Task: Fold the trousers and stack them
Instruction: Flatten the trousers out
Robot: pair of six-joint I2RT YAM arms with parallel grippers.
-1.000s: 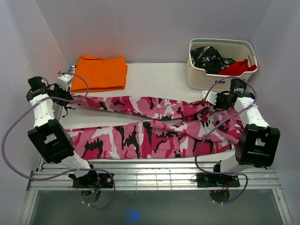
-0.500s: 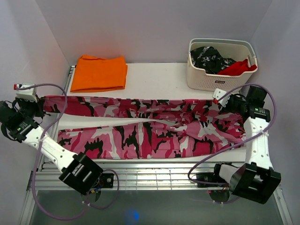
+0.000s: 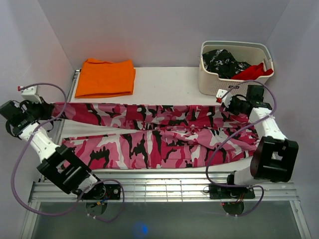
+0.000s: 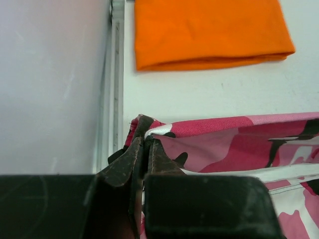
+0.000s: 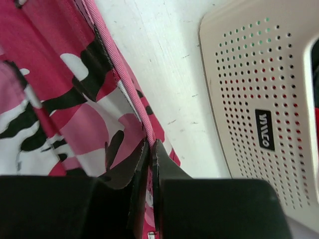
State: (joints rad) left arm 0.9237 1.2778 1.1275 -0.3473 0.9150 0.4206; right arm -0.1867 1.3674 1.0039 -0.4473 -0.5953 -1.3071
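- Trousers (image 3: 159,134) of long cloth in hot pink, pale pink, white and black camouflage lie spread on the table in front of the white perforated plastic basket (image 3: 212,82), running from just below it far out to its left. A second ago the leg nearer the basket was slack and creased. Now it is drawn straight and flat beside the other leg. I judge this to be smoothing before the first fold; nothing is folded or stacked yet.
- That basket holds a black-and-white speckled garment (image 3: 222,60) and a red cloth (image 3: 254,71).
- A folded plain orange cloth (image 3: 105,77) lies well to the basket's left, apart from the trousers.
- Left gripper (image 4: 144,145) has swung outward, away from the basket, to the far left end; its jaws are pressed together on the trouser hem.
- Right gripper (image 5: 149,145), just in front of the basket, has its jaws pinched on the pink seamed edge at the other end.
- A small dark label (image 5: 264,130) with pale letters sits on the basket wall; it looks like a brand mark, but I cannot read it surely.
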